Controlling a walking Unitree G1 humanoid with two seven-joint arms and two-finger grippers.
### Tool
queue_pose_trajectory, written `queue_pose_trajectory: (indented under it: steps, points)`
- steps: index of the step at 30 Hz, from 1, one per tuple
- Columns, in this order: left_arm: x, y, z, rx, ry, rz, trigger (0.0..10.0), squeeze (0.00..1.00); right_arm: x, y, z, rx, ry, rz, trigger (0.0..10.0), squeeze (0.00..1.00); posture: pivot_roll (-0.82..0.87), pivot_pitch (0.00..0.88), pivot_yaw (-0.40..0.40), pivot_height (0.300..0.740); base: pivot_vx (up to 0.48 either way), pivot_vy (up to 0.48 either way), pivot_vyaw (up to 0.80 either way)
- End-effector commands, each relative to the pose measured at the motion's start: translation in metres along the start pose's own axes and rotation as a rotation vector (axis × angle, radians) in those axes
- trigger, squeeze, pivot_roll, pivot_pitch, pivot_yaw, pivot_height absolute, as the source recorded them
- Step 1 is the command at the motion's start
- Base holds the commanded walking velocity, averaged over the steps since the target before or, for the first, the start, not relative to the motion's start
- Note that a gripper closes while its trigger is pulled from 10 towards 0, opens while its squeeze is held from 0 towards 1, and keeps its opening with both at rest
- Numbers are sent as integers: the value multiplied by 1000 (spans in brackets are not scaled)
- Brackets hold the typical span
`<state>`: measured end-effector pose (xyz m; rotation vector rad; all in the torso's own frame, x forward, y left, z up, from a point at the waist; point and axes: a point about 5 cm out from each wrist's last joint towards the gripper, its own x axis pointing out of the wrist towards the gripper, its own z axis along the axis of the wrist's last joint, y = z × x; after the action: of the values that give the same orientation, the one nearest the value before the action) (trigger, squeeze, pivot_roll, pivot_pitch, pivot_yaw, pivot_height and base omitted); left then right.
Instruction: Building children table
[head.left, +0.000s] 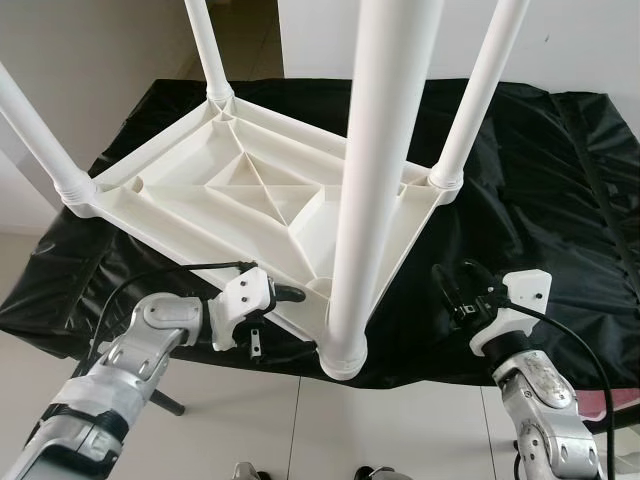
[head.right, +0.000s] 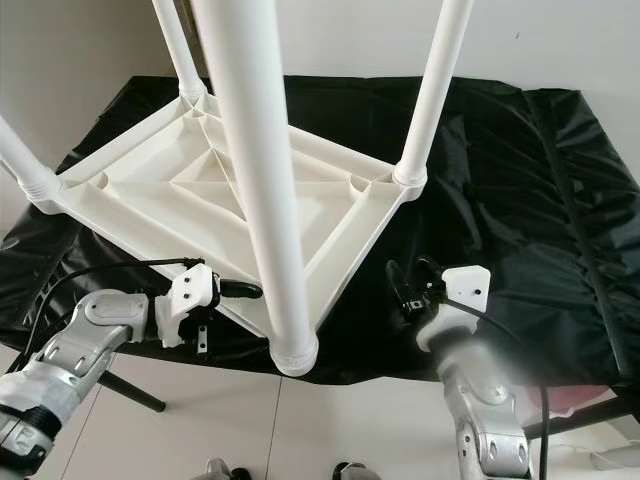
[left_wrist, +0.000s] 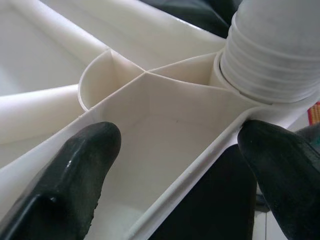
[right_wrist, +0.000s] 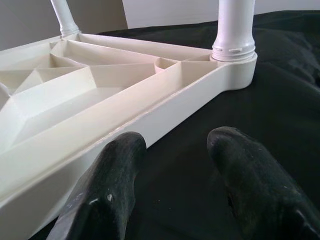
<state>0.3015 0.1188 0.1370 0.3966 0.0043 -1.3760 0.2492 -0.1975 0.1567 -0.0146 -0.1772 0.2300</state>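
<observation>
**Here, all four legs are up; hold it by the rim**

Nearest you, the left gripper (head.left: 285, 294) sits at the near corner of the upturned white plastic children's table (head.left: 250, 205), its fingers (left_wrist: 80, 165) spread astride the edge rib beside the near leg (head.left: 375, 180) socket, not yet clamped. The right gripper (head.left: 462, 300) hovers over the black cover (head.left: 540, 190) just off the table's right edge, its fingers apart and empty.

The table lies top-down across the cloth-covered desk, its near corner close to the desk's near edge. Further back stand the right leg (head.left: 480, 90), left leg (head.left: 35, 130) and far leg (head.left: 205, 45).

You'll likely find it light and stiff, but smooth and slippery. Take the rim ribs near a corner socket, not the long legs, which would lever it.
</observation>
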Motion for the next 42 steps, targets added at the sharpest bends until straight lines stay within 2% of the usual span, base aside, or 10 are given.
queue_pose_trajectory:
  steps: [1,16,22,23,24,25,32,33,39,42]
  points:
    - [3,10,0,-9,-10,107,10000,0,-4,4,-1,19,7,37,10000,0,-67,185,91,740,0,0,0]
    - [45,23,11,-26,-79,147,10000,0,-15,9,1,37,34,142,10000,0,-71,190,98,740,0,0,0]
    - [66,31,18,-56,-108,200,10000,0,-22,2,4,15,49,146,10000,8,-99,189,102,740,0,0,0]
    - [71,32,20,-65,-116,205,10000,0,-23,1,5,24,52,151,10000,824,-107,182,103,740,0,0,0]
    - [71,32,20,-65,-116,205,10000,0,-23,1,5,24,52,151,10000,824,-107,182,103,740,0,0,0]
    - [74,33,22,-54,-120,209,10000,0,-25,1,6,26,56,166,10000,1000,-109,180,104,740,0,0,0]
    - [63,31,24,3,-140,148,10000,0,-31,1,11,12,72,222,10000,1000,-122,161,113,740,0,0,0]
    - [57,31,23,4,-141,138,10000,0,-33,0,13,13,83,253,10000,0,-121,158,115,740,0,0,0]
    - [38,21,14,69,-135,149,10000,0,-44,-1,20,-24,137,426,10000,0,-118,145,115,740,0,0,0]
    - [31,15,12,45,-134,135,10000,0,-44,-1,24,-38,158,507,10000,0,-114,143,110,740,0,0,0]
